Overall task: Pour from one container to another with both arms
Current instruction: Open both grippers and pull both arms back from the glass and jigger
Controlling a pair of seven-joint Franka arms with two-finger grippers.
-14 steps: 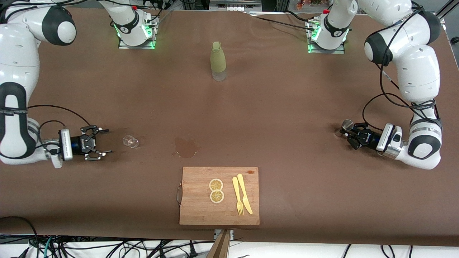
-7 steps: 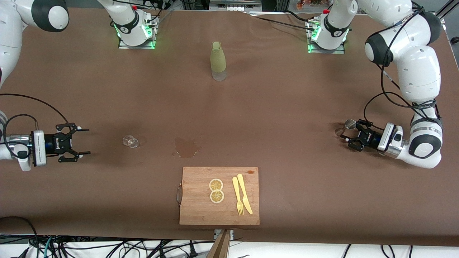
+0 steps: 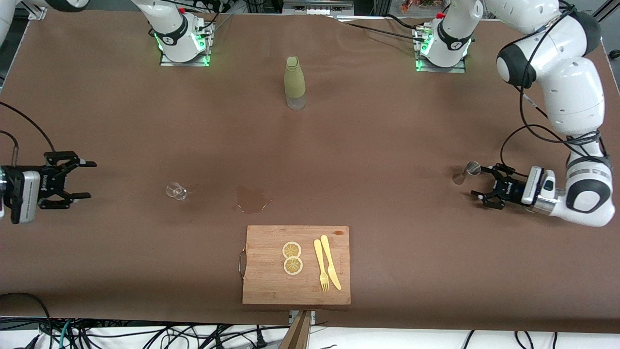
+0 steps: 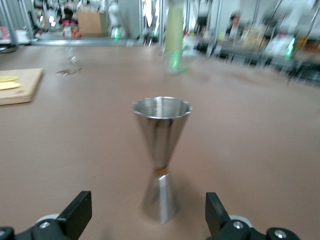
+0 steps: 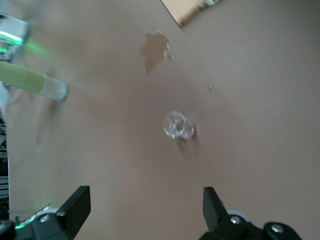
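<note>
No brand, label or writing on anything could be read from where I was; the lettering on my wrists was too small to make out.

My left gripper [image 3: 486, 187] was spread wide and held nothing, low over the table [image 3: 368, 145] at my left arm's end. The steel jigger [image 3: 469, 170] stood upright just beside it, apart from both fingers; in my left wrist view the jigger [image 4: 161, 155] stood between the two fingertips [image 4: 77, 212] without touching them.

My right gripper [image 3: 80, 180] was also wide and empty, over my right arm's end of the table, with most of that arm cut off by the edge of the front view. The small glass cup [image 3: 176, 191] sat well apart from it; the cup [image 5: 178, 125] was clear and blurred, so I could not tell whether it stood or lay tipped.

A dark wet patch [image 3: 251, 199] lay between the cup and the cutting board [image 3: 271, 286]. The green bottle [image 3: 294, 82] stood upright between my bases.
</note>
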